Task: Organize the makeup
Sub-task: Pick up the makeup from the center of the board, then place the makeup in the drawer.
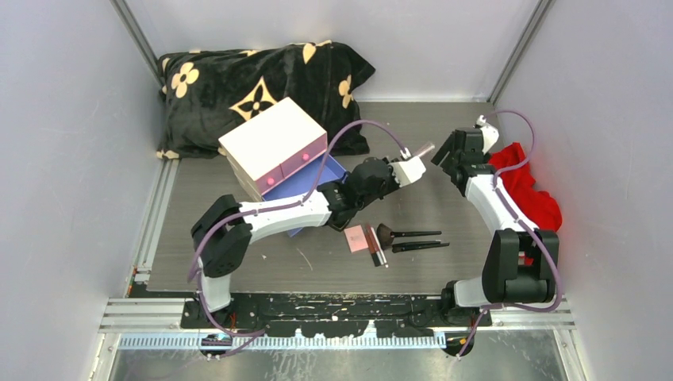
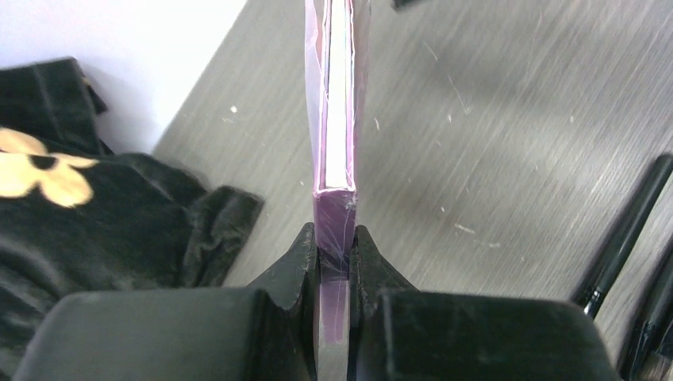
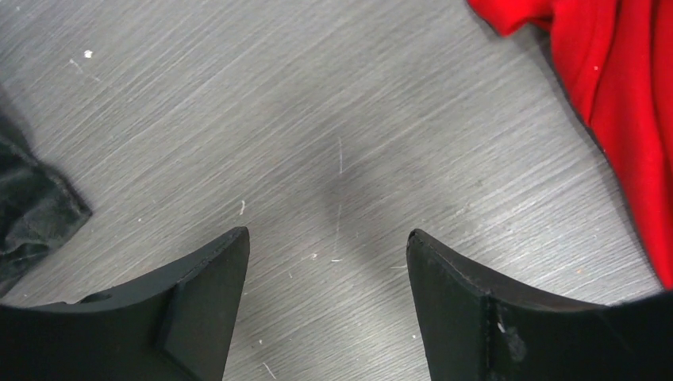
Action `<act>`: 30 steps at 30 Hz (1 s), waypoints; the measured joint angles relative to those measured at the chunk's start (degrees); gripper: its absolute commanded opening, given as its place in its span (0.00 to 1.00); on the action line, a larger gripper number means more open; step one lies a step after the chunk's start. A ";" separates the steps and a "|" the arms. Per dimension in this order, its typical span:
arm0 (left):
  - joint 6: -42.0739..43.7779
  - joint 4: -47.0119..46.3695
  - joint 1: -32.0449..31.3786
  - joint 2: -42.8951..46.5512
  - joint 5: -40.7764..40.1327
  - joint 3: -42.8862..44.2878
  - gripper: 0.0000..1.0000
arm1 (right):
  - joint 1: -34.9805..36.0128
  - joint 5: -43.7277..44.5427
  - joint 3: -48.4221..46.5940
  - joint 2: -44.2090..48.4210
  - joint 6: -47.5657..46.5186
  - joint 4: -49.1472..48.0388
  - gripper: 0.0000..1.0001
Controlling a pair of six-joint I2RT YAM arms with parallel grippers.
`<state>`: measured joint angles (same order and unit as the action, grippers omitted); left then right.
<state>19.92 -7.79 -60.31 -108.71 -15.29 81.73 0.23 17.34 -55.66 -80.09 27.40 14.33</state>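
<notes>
1. Pinched tight in the left gripper (image 2: 335, 238): the palette (image 2: 337, 111), edge-on, raised above the table (image 1: 333, 271).
2. Spread wide and gripping nothing: the right gripper (image 3: 327, 238), over bare table just beside the cloth (image 3: 627, 95).
3. Lying on the table near the left arm: two brushes (image 1: 413, 234) side by side, a pink compact (image 1: 356, 238), and possibly a tube (image 1: 378, 248) touching it.
4. Behind them: the chest (image 1: 270, 143), one drawer (image 1: 298, 186) pulled out.

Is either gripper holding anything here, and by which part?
The left gripper pinches the flat pink palette by one narrow end, across its broad faces. The right gripper is open and holds nothing.
</notes>
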 measured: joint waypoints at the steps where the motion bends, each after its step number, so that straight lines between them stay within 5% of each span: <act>1: 0.02 0.04 0.09 0.63 0.15 0.37 0.00 | -0.96 -0.76 0.74 0.00 0.48 -0.26 0.77; 10: 1.11 0.61 0.55 6.27 1.38 4.31 0.00 | -4.90 -10.23 2.84 -0.02 3.56 -3.69 0.77; 18: 3.39 10.49 0.85 10.47 2.05 7.21 0.00 | -4.83 -15.43 3.43 -0.83 4.52 -5.57 0.75; 30: 1.40 19.19 4.46 28.74 -0.48 1.44 0.00 | -4.83 -21.64 7.15 -3.21 5.53 -7.96 0.73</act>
<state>21.32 11.40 -55.86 -79.96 -15.77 83.18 -4.60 -4.29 -48.51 -83.31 32.93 6.37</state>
